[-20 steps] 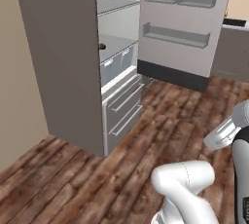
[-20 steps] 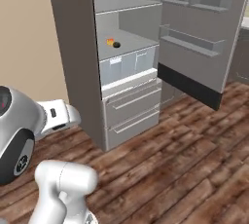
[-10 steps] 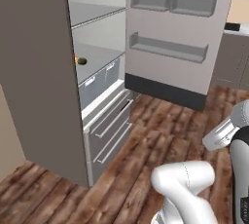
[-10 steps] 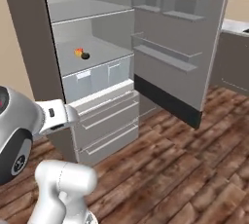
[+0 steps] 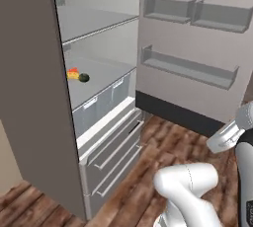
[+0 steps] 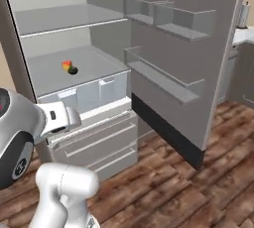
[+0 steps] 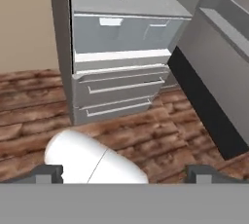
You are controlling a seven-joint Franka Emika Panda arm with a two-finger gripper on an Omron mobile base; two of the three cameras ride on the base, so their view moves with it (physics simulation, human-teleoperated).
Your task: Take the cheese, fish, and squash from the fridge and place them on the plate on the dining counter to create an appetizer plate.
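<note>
Fridge: door swung wide, interior exposed. Cheese and squash: lying touching one another on the middle shelf, above the translucent drawer; also seen in the right base view. Fish: not made out. Gripper: spread fully, nothing held, well apart from the shelf. Step in hand, as judged: approach to the fridge. Next move: a reach up and forward to the shelf, jaws kept wide, lined up on one item.
</note>
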